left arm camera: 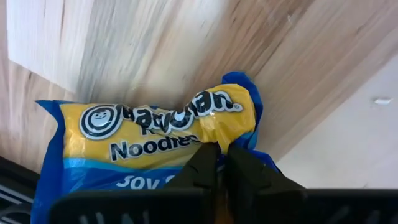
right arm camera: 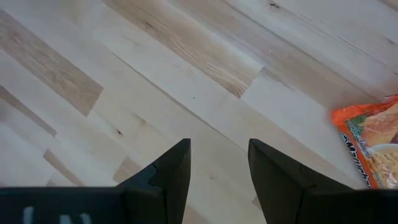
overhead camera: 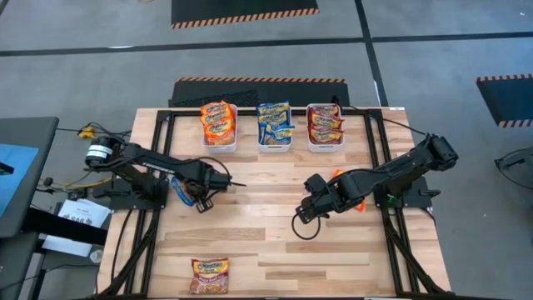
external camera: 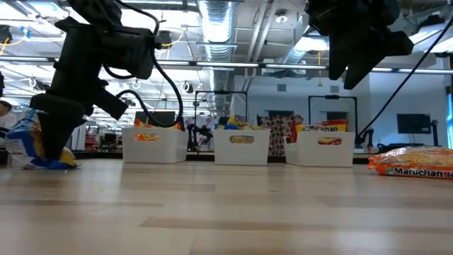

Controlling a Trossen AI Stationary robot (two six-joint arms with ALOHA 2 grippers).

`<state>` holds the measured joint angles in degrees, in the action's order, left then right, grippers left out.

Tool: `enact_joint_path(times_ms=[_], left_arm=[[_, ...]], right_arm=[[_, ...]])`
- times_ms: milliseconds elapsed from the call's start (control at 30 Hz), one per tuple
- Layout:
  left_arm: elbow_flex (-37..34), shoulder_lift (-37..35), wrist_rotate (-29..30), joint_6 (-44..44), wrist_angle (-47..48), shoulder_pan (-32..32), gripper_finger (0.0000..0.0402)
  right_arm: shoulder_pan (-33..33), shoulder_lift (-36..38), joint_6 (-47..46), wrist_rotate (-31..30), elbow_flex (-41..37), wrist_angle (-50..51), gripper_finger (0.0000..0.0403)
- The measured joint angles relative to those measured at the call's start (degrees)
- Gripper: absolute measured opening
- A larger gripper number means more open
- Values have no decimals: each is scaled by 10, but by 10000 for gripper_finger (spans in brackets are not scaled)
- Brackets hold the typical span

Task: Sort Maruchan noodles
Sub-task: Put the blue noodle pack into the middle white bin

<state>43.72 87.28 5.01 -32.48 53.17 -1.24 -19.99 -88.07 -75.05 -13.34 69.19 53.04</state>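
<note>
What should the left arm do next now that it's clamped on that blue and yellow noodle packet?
Probably lift it straight up. The left gripper is shut on the blue-and-yellow packet, which lies crumpled on the table. The middle bin already holds matching packets, so once clear it likely goes there. The right gripper hangs open over bare wood.

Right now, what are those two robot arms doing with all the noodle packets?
They are sorting noodles by color. The left gripper has shut on a blue-and-yellow packet on the table's left side. The right gripper hovers open over bare wood, beside an orange packet. Three white bins at the back hold orange, blue and dark red packets. One more packet lies near the front edge.
</note>
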Motion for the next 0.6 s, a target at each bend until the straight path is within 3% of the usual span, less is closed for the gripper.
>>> enact_joint_path(times_ms=[400,600], left_arm=[[70,-78,21,-1,10,-21,1],[100,-129,61,-2,-41,-21,1]], right_arm=[[16,0,0,0,0,-54,185],[42,0,4,-16,0,-99,185]])
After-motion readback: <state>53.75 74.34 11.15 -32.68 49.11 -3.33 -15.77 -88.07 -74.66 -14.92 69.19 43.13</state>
